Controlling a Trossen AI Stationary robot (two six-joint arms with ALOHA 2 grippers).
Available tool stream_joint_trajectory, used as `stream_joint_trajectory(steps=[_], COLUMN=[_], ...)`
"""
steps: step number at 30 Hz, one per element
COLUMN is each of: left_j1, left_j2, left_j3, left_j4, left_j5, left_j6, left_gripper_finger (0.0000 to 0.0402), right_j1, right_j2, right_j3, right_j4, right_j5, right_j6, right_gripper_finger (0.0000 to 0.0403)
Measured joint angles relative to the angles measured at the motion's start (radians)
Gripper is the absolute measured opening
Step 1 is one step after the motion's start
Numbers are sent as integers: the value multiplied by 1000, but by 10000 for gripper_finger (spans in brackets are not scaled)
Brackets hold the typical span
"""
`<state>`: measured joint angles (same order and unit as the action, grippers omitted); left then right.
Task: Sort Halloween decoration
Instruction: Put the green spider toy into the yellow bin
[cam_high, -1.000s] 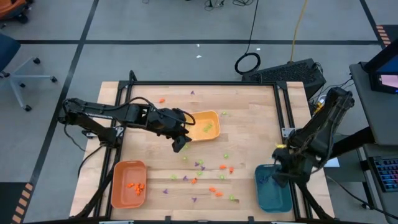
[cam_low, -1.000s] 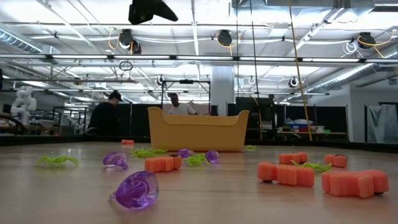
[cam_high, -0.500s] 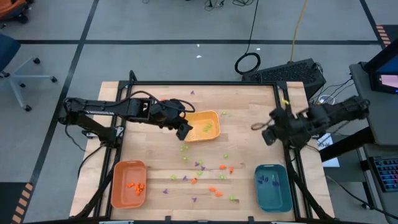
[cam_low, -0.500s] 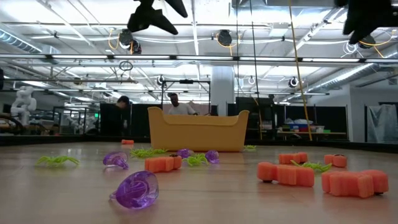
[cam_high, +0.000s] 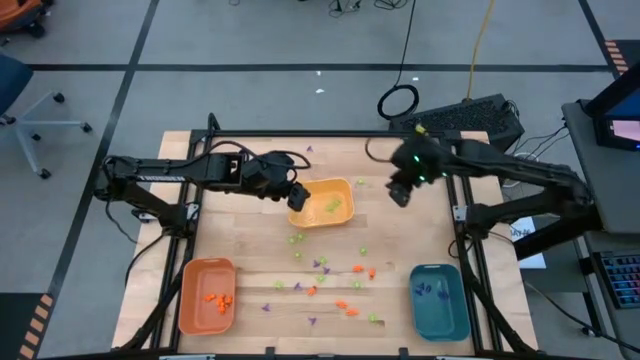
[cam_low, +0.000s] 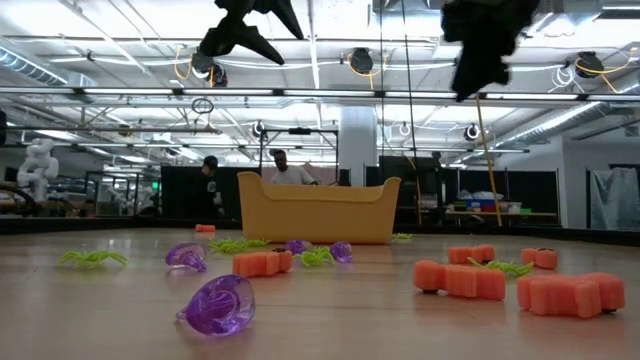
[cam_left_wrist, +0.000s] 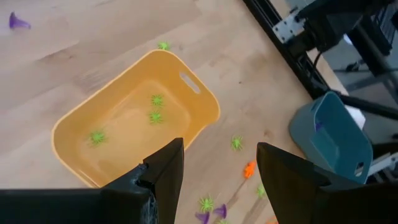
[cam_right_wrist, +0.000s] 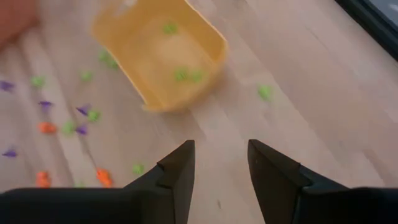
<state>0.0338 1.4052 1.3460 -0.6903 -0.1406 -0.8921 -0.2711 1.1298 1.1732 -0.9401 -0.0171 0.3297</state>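
1. Moved since a second ago: right hand (cam_high: 400, 192) has swung from above the teal tray (cam_high: 440, 300) to the counter's (cam_high: 400, 240) far side, just right of the yellow tray (cam_high: 325, 201); left hand (cam_high: 297, 198) has shifted level to that tray's left rim.
2. Near edge: orange tray (cam_high: 207, 295) with orange pieces; teal tray with purple pieces.
3. Mid counter: Halloween decoration (cam_high: 330, 278), loose orange, green and purple pieces, scattered.
4. Far: yellow tray, green pieces inside.
5. Left hand: fingers (cam_left_wrist: 168, 168) parted, nothing between them.
6. Right hand: fingers (cam_right_wrist: 180, 168) parted, holding nothing.
7. Room beyond: two people standing.
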Motion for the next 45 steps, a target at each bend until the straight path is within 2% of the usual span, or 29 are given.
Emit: stream_joint_trajectory(steps=[6,11,16,20,26,28,36,45], left_j1=[-10,-28,-59,-60,-60,-60,-56,-54], left_j2=[0,0,0,0,0,0,0,0], left_j3=[0,0,0,0,0,0,0,0], left_j4=[-3,-11,-12,-21,-36,-37,-44,-63], left_j5=[-7,39,27,19,15,7,-31,-51], left_j6=[-79,-96,-60,-18,63,68,126,117], left_gripper_finger=[208,208,208,208,208,208,208,208], right_j1=[-142,-226,-264,-286,-293,-293,-280,-286], right_j2=[143,304,472,544,572,580,650,722], right_j3=[0,0,0,0,0,0,0,0], right_j4=[204,243,239,243,249,255,321,344], right_j5=[-200,-291,-301,-300,-244,-215,-216,-166], right_j6=[-215,-234,-211,-219,-315,-337,-573,-611], right_gripper_finger=[136,146,150,149,164,180,250,256])
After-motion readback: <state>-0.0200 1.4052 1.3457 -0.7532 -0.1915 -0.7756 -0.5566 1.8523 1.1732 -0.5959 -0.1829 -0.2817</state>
